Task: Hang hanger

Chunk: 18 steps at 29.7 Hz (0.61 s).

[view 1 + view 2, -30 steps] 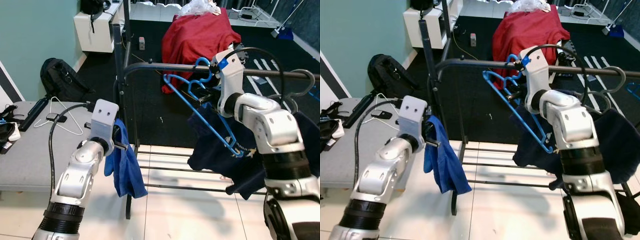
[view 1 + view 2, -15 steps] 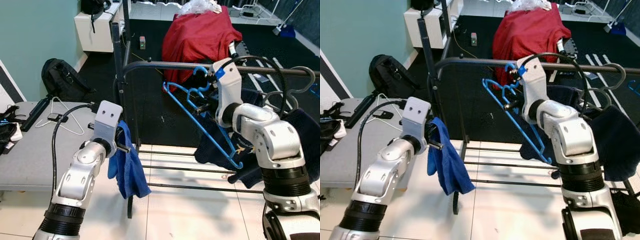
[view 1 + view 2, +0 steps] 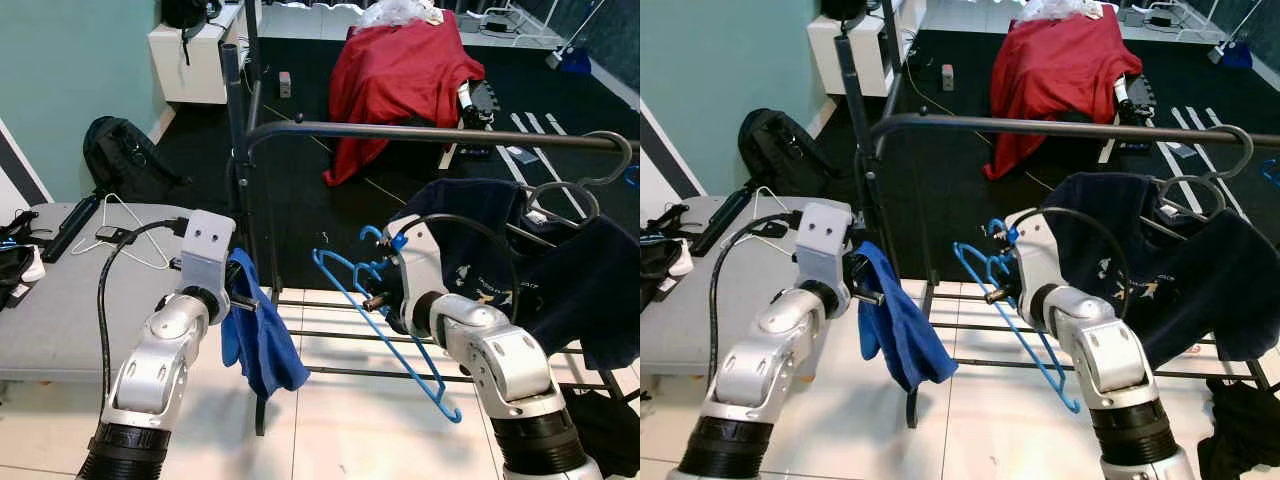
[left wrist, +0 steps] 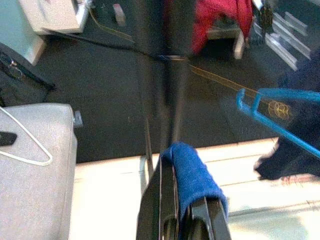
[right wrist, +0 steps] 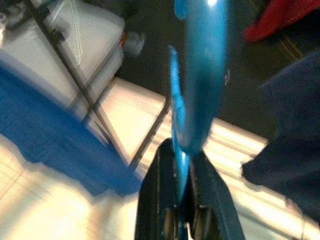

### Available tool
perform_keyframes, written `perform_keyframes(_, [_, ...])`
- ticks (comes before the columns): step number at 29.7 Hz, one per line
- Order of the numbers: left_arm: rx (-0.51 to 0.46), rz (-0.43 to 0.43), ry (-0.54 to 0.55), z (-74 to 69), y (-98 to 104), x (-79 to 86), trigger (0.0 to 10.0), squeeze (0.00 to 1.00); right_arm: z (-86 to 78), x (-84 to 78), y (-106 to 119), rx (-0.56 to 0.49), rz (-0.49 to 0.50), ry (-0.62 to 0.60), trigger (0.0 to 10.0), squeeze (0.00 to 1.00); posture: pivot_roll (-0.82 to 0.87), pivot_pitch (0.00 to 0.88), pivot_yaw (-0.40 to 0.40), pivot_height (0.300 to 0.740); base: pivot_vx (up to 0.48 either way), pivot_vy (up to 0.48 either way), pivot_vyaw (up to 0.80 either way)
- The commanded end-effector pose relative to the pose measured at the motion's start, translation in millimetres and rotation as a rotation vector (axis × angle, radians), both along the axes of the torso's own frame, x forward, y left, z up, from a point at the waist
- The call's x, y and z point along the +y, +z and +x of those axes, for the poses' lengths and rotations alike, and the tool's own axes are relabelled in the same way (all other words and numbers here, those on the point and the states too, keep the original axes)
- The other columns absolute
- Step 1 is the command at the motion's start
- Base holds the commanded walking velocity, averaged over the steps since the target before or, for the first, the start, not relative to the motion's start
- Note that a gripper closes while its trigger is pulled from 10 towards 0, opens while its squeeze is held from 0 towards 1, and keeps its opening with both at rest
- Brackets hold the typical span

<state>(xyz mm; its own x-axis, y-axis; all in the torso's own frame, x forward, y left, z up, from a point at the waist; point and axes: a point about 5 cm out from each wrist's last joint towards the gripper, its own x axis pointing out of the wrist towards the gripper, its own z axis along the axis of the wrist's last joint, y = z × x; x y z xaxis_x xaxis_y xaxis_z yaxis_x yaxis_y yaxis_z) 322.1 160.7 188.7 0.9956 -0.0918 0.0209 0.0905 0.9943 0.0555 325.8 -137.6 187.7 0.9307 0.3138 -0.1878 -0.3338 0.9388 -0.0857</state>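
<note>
A teal wall (image 3: 80,70) borders dark carpet (image 3: 200,150) that meets pale floor tiles (image 3: 340,420). A white cabinet (image 3: 190,60) stands far back, near a red-draped chair (image 3: 400,70); a grey surface (image 3: 60,300) sits left.

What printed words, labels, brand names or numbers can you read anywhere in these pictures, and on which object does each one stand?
No text can be read here.
Dark navy garment hanging on the black metal clothes rail: a small pale print, too small and blurred to read.
Blue plastic hanger held in the right gripper: no lettering visible.
Blue cloth held in the left gripper: no lettering visible.
</note>
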Motion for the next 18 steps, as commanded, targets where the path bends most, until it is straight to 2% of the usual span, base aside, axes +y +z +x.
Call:
perform_keyframes(1, [-0.029,-0.015,0.072,-8.0,-3,13.7,10.0,0.00,0.7,-14.3,-5,-0.081,0.002,-0.131,10.0,0.00,-0.04,0.202,-0.029,0.740,0.000,0.000,0.00])
perform_keyframes(2, [-0.029,-0.015,0.072,-8.0,-3,13.7,10.0,0.00,0.7,-14.3,-5,-0.081,0.002,-0.131,10.0,0.00,-0.04,0.202,-0.029,0.740,0.000,0.000,0.00])
perform_keyframes(4, [-0.016,-0.046,0.097,-15.2,-7,18.3,10.0,0.00,-2.3,-20.4,-6,-0.156,-0.019,-0.225,10.0,0.00,-0.03,0.196,-0.037,0.740,0.000,0.000,0.00])
perform_keyframes(7, [-0.012,-0.060,0.100,-16.4,-8,18.8,10.0,0.00,-3.6,-21.0,-5,-0.182,-0.032,-0.244,10.0,0.00,-0.03,0.196,-0.037,0.740,0.000,0.000,0.00])
perform_keyframes(10, [-0.008,-0.090,0.116,-19.9,-12,20.6,10.0,0.00,-6.6,-14.1,-10,-0.178,0.030,-0.215,10.0,0.00,-0.04,0.179,-0.037,0.740,0.000,0.000,0.00])
perform_keyframes(12, [-0.008,-0.090,0.116,-19.9,-12,20.6,10.0,0.00,-6.6,-14.1,-10,-0.178,0.030,-0.215,10.0,0.00,-0.04,0.179,-0.037,0.740,0.000,0.000,0.00])
perform_keyframes(13, [-0.009,-0.108,0.118,-21.1,-12,20.5,10.0,0.00,-8.6,-9.8,-8,-0.169,0.085,-0.189,10.0,0.00,-0.04,0.169,-0.037,0.740,0.000,0.000,0.00])
perform_keyframes(14, [-0.009,-0.108,0.118,-21.1,-12,20.5,10.0,0.00,-8.6,-9.8,-8,-0.169,0.085,-0.189,10.0,0.00,-0.04,0.169,-0.037,0.740,0.000,0.000,0.00])
perform_keyframes(15, [-0.012,-0.122,0.114,-20.7,-12,19.5,10.0,0.00,-9.8,-5.2,-7,-0.175,0.123,-0.160,10.0,0.00,-0.04,0.180,-0.037,0.740,0.000,0.000,0.00])
perform_keyframes(18, [-0.007,-0.125,0.090,-17.7,-12,14.0,10.0,0.00,-10.6,1.6,-8,-0.190,0.152,-0.127,10.0,0.00,-0.04,0.175,-0.038,0.740,0.000,0.000,0.00])
